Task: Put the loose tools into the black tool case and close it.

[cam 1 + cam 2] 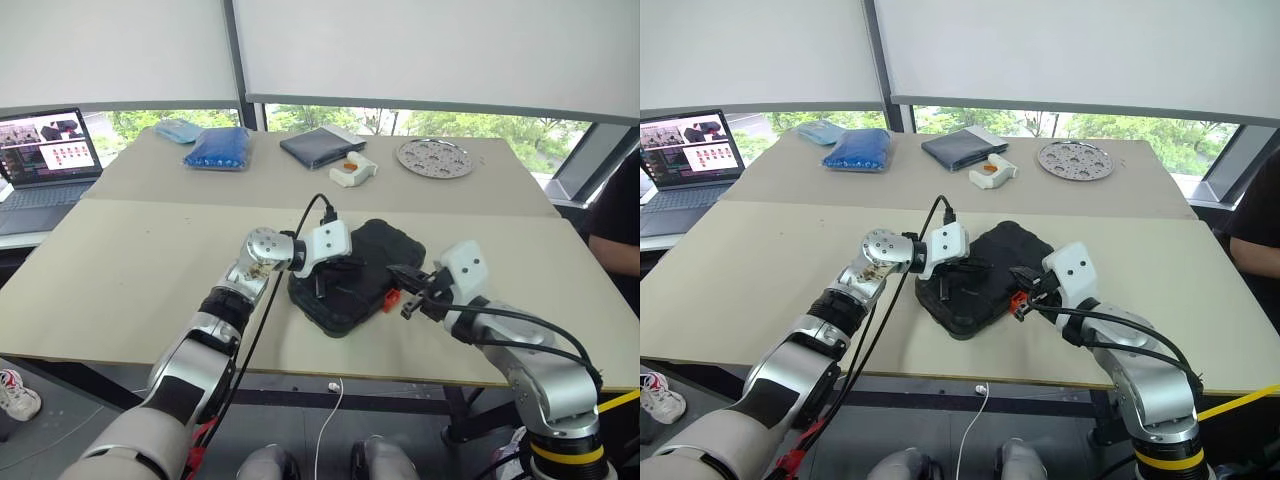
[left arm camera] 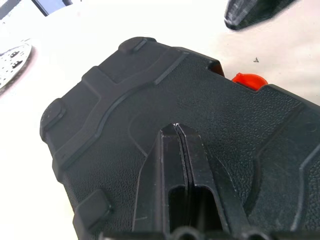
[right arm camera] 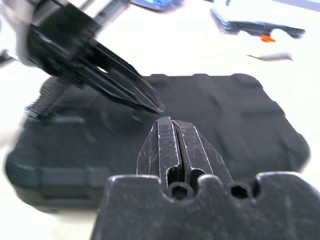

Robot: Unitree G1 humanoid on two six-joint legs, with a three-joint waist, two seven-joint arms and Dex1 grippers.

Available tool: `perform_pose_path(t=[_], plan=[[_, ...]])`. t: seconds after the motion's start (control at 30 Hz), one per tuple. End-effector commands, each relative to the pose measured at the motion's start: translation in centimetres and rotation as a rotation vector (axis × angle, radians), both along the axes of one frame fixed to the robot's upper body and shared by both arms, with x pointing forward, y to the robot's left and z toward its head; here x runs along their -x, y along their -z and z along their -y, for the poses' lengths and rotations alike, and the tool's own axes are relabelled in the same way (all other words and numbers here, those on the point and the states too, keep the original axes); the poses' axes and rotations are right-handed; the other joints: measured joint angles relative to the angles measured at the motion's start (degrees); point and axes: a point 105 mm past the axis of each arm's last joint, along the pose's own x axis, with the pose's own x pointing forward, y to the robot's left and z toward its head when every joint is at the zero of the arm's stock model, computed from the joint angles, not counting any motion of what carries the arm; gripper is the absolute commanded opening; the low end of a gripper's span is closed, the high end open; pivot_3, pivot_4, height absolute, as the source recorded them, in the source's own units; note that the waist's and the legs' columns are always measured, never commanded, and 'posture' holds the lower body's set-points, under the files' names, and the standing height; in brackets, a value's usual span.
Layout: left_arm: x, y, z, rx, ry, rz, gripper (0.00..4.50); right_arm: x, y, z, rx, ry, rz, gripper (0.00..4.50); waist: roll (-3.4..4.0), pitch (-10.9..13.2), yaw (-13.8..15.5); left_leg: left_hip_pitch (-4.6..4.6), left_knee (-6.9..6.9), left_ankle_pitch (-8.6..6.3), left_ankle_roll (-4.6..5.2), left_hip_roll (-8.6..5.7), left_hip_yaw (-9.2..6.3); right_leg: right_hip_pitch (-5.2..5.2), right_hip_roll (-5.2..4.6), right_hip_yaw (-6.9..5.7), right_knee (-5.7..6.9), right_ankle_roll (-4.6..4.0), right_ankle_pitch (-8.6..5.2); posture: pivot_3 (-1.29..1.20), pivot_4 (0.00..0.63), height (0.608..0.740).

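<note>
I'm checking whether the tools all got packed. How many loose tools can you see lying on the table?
0. No loose tool lies on the table. The black tool case is closed under both shut grippers, left gripper and right gripper, so its contents are hidden.

This looks like an office or a robot test lab. A wide plain table point(image 1: 150, 270) stands before big windows point(image 1: 470, 125) with white roller blinds point(image 1: 430, 50) and trees outside. At the far left edge of the table an open laptop point(image 1: 45, 160) shows pictures. Cables point(image 1: 330, 420) hang under the near edge.
</note>
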Motion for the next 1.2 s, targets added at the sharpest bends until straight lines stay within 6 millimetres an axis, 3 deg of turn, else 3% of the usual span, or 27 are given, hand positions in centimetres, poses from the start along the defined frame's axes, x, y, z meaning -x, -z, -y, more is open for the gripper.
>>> perform_pose_path(t=[0.03, 0.23, 0.37, 0.57, 0.67, 1.0, 1.2], plan=[[0.2, 4.3, -1.5, -0.115, -0.046, -0.095, 0.04, -0.1, -0.3, 1.6, 0.043, 0.063, 0.014, 0.00, 0.00, -0.01, 0.01, 0.00, 0.00, 0.00, -0.01, -0.01, 0.01, 0.00, -0.02, 0.01, -0.01, 0.00, 0.00, 0.00, 0.150, 0.718], [0.2, 4.3, -1.8, -0.118, -0.047, -0.094, 0.04, 0.8, 2.5, 3.6, 0.136, 0.102, -0.088, 0.00, -0.04, -0.08, -0.02, 0.01, -0.02, -0.03, 0.06, -0.02, 0.00, 0.01, -0.06, 0.00, -0.03, 0.02, 0.00, 0.00, 0.150, 0.718], [0.1, 4.1, -1.7, -0.114, -0.047, -0.089, 0.04, 0.6, 4.8, 2.7, 0.149, 0.083, -0.142, 0.00, -0.06, -0.13, -0.12, 0.06, -0.06, -0.03, 0.05, 0.00, 0.00, 0.01, -0.05, 0.02, -0.03, 0.03, 0.01, 0.00, 0.150, 0.718], [0.6, 4.1, -1.2, -0.128, -0.006, -0.080, 0.04, -1.3, 5.5, 1.3, 0.127, 0.067, -0.141, 0.00, -0.04, -0.15, -0.04, 0.04, -0.10, -0.02, 0.05, 0.00, 0.00, -0.02, -0.06, 0.01, -0.04, 0.03, 0.01, 0.00, 0.150, 0.718], [0.9, 4.3, -1.0, -0.137, 0.013, -0.075, 0.04, -1.6, 4.7, 0.6, 0.087, 0.045, -0.114, 0.00, -0.04, -0.16, -0.01, 0.04, -0.24, -0.01, 0.02, 0.00, 0.00, -0.03, -0.05, 0.01, -0.12, 0.01, 0.00, 0.00, 0.150, 0.718], [1.5, 5.3, -0.8, -0.203, 0.069, -0.030, 0.04, -0.7, -1.0, -0.4, -0.054, -0.030, 0.001, 0.00, -0.01, -0.18, -0.59, 0.05, -0.35, 0.02, -0.04, 0.00, 0.00, -0.07, -0.05, 0.03, -0.17, 0.00, 0.00, 0.00, 0.150, 0.718], [1.3, 5.2, -0.8, -0.189, 0.052, -0.038, 0.04, -0.8, -0.2, -0.3, -0.004, -0.020, -0.021, 0.00, -0.07, -0.29, 0.13, 0.11, -0.52, 0.02, -0.04, 0.06, -0.06, 0.01, 0.00, -0.02, -0.27, -0.13, -0.09, 0.00, 0.150, 0.718]])
